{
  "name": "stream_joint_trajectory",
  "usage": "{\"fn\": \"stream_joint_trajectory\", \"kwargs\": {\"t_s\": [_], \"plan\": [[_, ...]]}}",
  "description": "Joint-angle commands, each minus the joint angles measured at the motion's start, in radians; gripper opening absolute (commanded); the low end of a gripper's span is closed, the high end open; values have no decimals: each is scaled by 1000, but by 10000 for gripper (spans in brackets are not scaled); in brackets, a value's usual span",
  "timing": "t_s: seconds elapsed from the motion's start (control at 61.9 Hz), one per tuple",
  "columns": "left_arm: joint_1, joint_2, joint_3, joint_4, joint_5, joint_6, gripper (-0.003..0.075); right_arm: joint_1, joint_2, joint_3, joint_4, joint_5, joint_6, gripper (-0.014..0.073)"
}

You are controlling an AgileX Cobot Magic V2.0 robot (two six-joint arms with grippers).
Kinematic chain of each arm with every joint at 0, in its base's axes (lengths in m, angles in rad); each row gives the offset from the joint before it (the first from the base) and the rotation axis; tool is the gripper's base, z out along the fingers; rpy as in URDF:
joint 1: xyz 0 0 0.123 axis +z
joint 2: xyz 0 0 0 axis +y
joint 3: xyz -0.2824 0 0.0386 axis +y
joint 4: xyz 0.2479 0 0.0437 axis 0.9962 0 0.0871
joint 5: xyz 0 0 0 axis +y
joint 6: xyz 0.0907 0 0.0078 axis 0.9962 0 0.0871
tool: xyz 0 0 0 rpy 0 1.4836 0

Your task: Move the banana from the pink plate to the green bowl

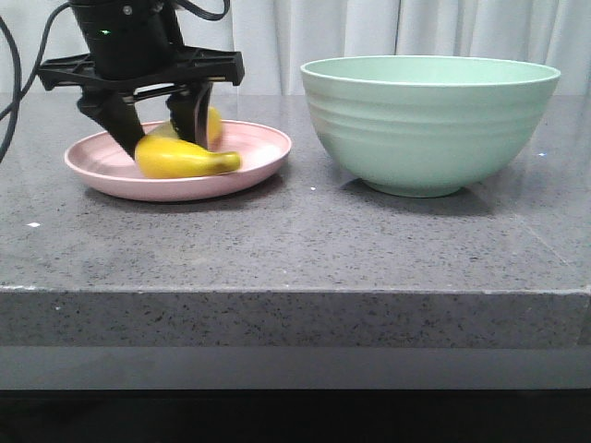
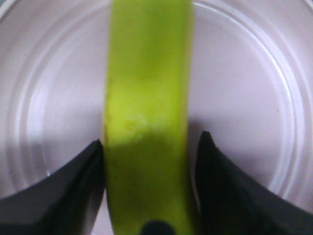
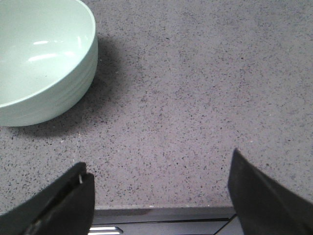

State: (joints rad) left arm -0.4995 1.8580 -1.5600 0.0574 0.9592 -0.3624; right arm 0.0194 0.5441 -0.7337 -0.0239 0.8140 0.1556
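Note:
The yellow banana lies on the pink plate at the left of the table. My left gripper reaches down over it with one black finger on each side of its middle, closed in against its sides. The banana still rests on the plate. In the left wrist view the banana runs between the fingers over the plate. The green bowl stands empty at the right. My right gripper is open and empty above the table's edge, beside the bowl.
The grey speckled table has its front edge close to the camera. A white curtain hangs behind. A gap of bare table lies between plate and bowl.

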Motion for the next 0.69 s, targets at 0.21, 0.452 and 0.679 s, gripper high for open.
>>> {"fn": "stream_joint_trajectory", "kwargs": {"t_s": [0.21, 0.452, 0.679], "plan": [[2, -48, -58, -11, -11, -10, 188, -6, 11, -34, -2, -62, -9, 579], [2, -106, -136, -11, 20, 40, 188, -6, 11, -34, -2, -69, -9, 579], [2, -277, -95, -15, 10, 119, 188, -6, 11, -34, -2, -66, -9, 579]]}}
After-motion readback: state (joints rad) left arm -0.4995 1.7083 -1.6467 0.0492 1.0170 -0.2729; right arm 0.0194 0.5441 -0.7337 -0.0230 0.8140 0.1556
